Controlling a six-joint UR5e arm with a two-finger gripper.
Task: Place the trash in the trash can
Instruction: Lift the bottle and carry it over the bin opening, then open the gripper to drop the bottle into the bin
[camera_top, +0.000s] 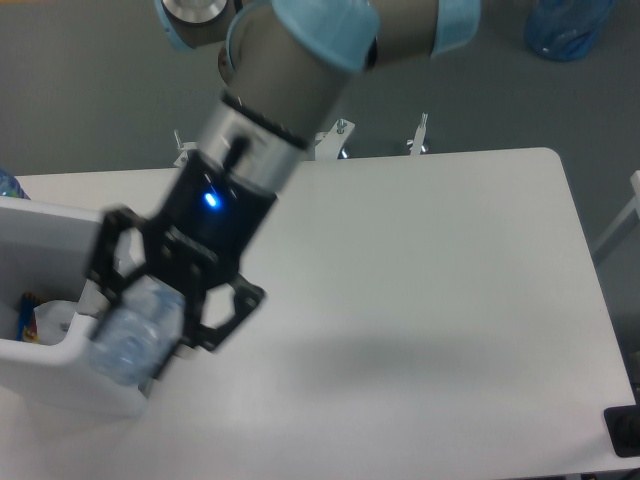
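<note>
Clear ribbed plastic bottle (130, 340); smooth white plastic bin (75, 375); matt white table (420, 300).

Blurred bottle (130, 335), cap hidden; bin (70, 350) cut off at left edge, partly behind gripper (150, 300).

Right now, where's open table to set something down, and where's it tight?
Bare: the whole right half of the table, out to its right edge, plus the front strip below the gripper. Tight: the left side, where the gripper holds the bottle at the rim of the trash can, whose inside already holds items.
</note>
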